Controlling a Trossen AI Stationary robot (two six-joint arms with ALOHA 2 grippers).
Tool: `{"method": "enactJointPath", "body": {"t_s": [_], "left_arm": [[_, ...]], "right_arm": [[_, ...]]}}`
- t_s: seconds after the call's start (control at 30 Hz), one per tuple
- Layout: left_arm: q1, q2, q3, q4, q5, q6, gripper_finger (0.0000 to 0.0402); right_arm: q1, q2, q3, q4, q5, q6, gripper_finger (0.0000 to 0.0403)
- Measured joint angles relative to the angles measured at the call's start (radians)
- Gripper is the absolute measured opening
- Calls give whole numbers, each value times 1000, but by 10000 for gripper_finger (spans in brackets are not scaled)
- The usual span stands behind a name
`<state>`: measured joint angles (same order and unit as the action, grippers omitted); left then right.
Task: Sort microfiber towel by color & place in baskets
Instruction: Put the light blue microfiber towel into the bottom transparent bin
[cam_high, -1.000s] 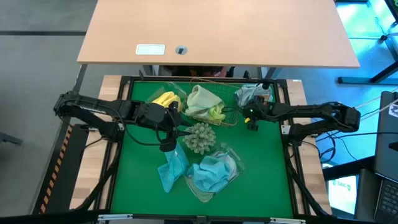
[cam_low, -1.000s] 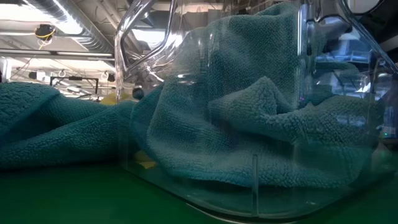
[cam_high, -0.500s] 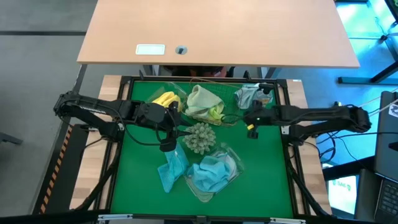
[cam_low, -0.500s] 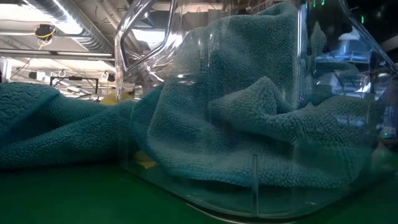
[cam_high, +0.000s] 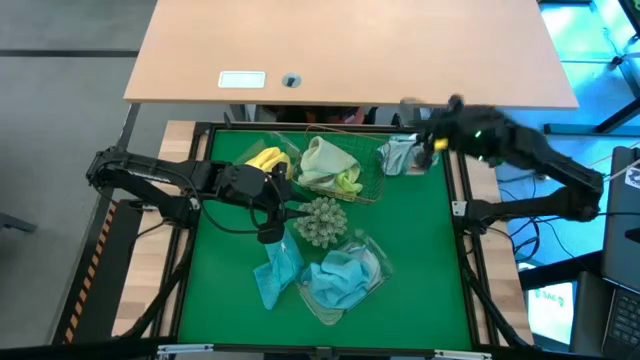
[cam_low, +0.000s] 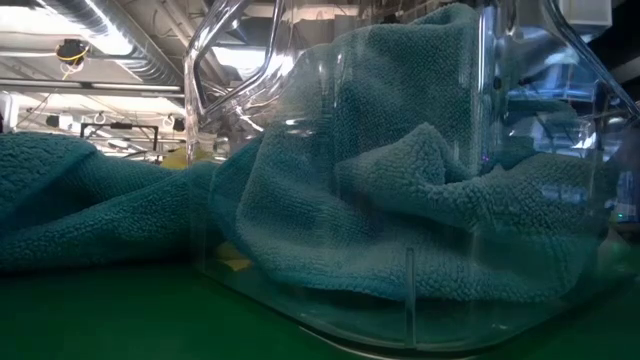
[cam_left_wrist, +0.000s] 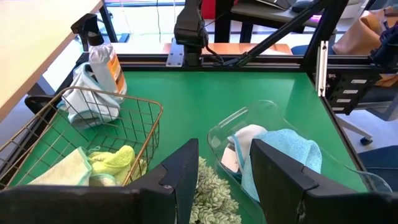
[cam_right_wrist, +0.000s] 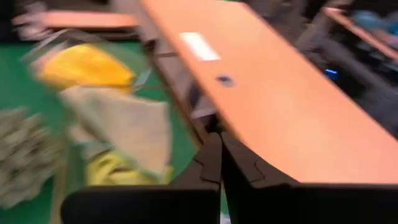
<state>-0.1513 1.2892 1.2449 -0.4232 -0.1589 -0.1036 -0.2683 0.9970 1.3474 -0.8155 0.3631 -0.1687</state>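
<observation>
In the high view a yellow towel (cam_high: 265, 158) lies in a clear tub at the far left. A pale sage towel (cam_high: 322, 157) and a lime green towel (cam_high: 349, 182) lie in the wire basket (cam_high: 372, 190). A grey-blue towel (cam_high: 398, 153) rests on the mat at the far right. One light blue towel (cam_high: 274, 270) lies on the mat, and another (cam_high: 342, 276) fills the near clear tub (cam_high: 372, 246). My left gripper (cam_high: 272, 222) is open beside the spiky ball (cam_high: 322, 220). My right gripper (cam_high: 408, 106), shut and empty, is raised over the far right corner.
A bottle with an orange label (cam_left_wrist: 102, 59) stands by the grey-blue towel (cam_left_wrist: 87, 102). A wooden desk (cam_high: 350, 50) lies beyond the far edge. The low view is filled by the near tub (cam_low: 410, 290) and its towel (cam_low: 420, 200). Bare green mat lies at the right (cam_high: 430, 260).
My right arm has swung up from beside the wire basket and toward the far edge, and now blurs over the far right corner. The towels, the baskets and my left arm have stayed where they were.
</observation>
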Motion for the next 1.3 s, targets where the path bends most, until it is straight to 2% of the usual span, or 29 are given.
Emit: {"method": "enactJointPath", "body": {"t_s": [0.13,0.33,0.47,0.57,0.7,0.9,1.1,1.3], "left_arm": [[0,0,0,0,0,0,140],[0,0,0,0,0,0,140],[0,0,0,0,0,0,140],[0,0,0,1,0,0,140],[0,0,0,13,3,0,140],[0,0,0,16,5,0,140],[0,0,0,16,16,1,140],[0,0,0,16,16,1,140]], "right_arm": [[-164,0,56,-17,4,0,1],[-459,19,29,-27,-6,3,1],[-645,79,19,-28,-87,9,1],[-745,131,19,-4,-198,15,1],[-826,232,20,-6,-287,108,1],[-908,387,20,-55,-310,221,1],[-945,509,19,-131,-384,289,1],[-985,595,27,-195,-356,291,1]]}}
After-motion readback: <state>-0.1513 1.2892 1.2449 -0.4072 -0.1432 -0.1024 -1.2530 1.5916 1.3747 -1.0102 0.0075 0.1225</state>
